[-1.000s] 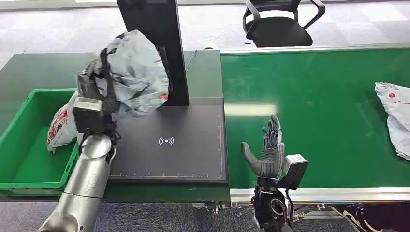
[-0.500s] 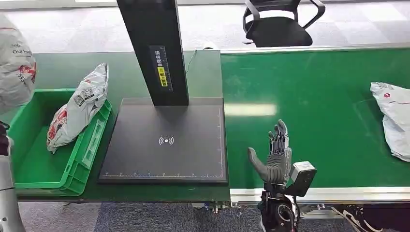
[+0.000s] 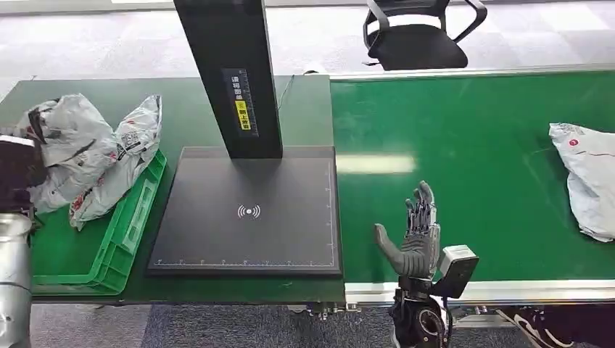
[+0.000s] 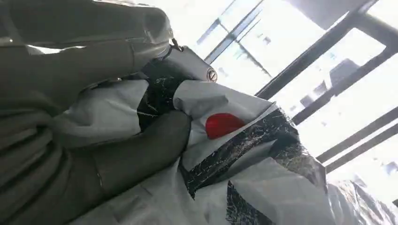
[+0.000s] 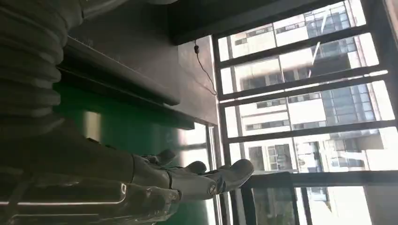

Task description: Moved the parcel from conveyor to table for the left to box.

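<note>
My left hand (image 3: 17, 172) grips a crumpled grey parcel (image 3: 67, 147) at the far left, over the green bin (image 3: 138, 210). Close up in the left wrist view, the thumb and fingers (image 4: 136, 154) press into the parcel (image 4: 244, 154) beside its red dot. A second grey parcel (image 3: 125, 156) leans against the bin's right wall, touching the held one. My right hand (image 3: 415, 235) is upright and open over the near edge of the green conveyor (image 3: 471, 145), holding nothing; its spread fingers (image 5: 206, 180) also appear in the right wrist view.
A black scanner pad (image 3: 246, 232) with a tall black post (image 3: 228, 72) stands between bin and conveyor. Another grey parcel (image 3: 589, 181) lies at the conveyor's right end. A black office chair (image 3: 417, 36) stands beyond the belt.
My left arm swung left with the parcel, from above the scanner pad out past the bin, then down over it. The parcel on the conveyor drifted slightly left. My right hand barely moved.
</note>
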`<control>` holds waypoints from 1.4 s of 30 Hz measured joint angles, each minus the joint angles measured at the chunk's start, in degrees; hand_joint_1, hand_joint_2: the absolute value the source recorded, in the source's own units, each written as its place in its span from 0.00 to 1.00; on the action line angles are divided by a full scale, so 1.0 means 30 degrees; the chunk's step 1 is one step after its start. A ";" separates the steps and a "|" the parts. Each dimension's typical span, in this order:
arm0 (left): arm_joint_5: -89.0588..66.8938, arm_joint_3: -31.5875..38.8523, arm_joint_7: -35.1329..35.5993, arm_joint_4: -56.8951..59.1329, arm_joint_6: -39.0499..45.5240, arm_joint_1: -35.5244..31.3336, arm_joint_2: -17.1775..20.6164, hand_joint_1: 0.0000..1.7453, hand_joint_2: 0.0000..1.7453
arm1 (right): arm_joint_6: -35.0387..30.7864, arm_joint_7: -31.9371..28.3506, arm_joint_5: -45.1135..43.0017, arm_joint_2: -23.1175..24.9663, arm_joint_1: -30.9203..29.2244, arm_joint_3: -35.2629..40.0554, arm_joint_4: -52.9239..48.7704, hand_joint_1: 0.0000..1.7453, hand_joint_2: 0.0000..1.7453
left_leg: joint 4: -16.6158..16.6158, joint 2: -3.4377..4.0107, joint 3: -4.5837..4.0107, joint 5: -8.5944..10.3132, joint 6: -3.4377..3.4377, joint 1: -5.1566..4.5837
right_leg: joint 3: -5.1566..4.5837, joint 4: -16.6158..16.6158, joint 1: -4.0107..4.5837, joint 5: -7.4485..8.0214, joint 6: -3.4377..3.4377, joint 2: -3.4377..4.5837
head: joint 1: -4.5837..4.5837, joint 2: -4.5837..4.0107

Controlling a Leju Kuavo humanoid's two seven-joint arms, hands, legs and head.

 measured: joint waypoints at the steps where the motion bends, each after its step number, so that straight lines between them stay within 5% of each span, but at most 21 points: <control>1: -0.0393 -0.0160 0.0277 0.0379 -0.0051 -0.0103 -0.0130 0.02 1.00 | 0.0021 0.0021 0.0065 0.0022 0.0010 -0.0058 -0.0051 0.00 1.00 | 0.0003 0.0000 0.0000 0.0000 0.0000 0.0000 | -0.0004 0.0000 0.0000 0.0000 0.0000 0.0000 | 0.0000 0.0000; 9: -0.1653 -0.0684 0.1289 0.2686 -0.0772 -0.2362 -0.0262 0.00 1.00 | 0.0146 0.0138 0.0320 0.0189 0.0203 -0.0451 -0.0539 0.00 1.00 | 0.0002 0.0004 -0.0002 0.0001 0.0000 0.0003 | 0.0001 0.0007 0.0003 0.0005 -0.0005 0.0001 | -0.0007 0.0000; 18: 0.2567 0.0606 -0.1487 0.1010 0.1647 -0.1770 -0.0838 0.00 1.00 | 0.0153 0.0168 0.0437 0.0342 0.0262 -0.0648 -0.0612 0.00 1.00 | 0.0002 -0.0017 -0.0009 0.0000 -0.0001 0.0003 | 0.0005 0.0001 0.0002 0.0003 -0.0004 -0.0002 | 0.0000 0.0000; 25: 0.3514 0.0547 -0.1838 -0.3297 0.3280 0.0853 -0.1907 0.00 1.00 | 0.0146 0.0168 0.0437 0.0350 0.0262 -0.0707 -0.0612 0.00 1.00 | 0.0002 0.0006 0.0004 0.0000 -0.0001 0.0000 | 0.0012 -0.0002 -0.0002 0.0004 -0.0005 0.0002 | -0.0007 0.0000; 31: 0.4424 0.0073 -0.3099 -0.9157 0.3818 0.5421 -0.4011 0.00 1.00 | 0.0015 0.0196 0.0437 0.0444 0.0263 -0.0743 -0.0612 0.00 1.00 | 0.0002 0.0020 0.0005 -0.0017 -0.0007 -0.0018 | 0.0002 -0.0010 -0.0021 0.0000 -0.0001 0.0018 | -0.0015 0.0000; 42: 0.2385 -0.7558 -0.4096 -1.4150 0.4466 1.1572 -0.8313 0.00 1.00 | -0.1702 0.0174 0.2001 0.0714 0.0059 0.0137 -0.0153 0.00 1.00 | 0.0002 -0.0023 0.0003 -0.0031 0.0010 -0.0034 | 0.0043 -0.0023 -0.0041 -0.0001 0.0003 -0.0004 | -0.0015 0.0000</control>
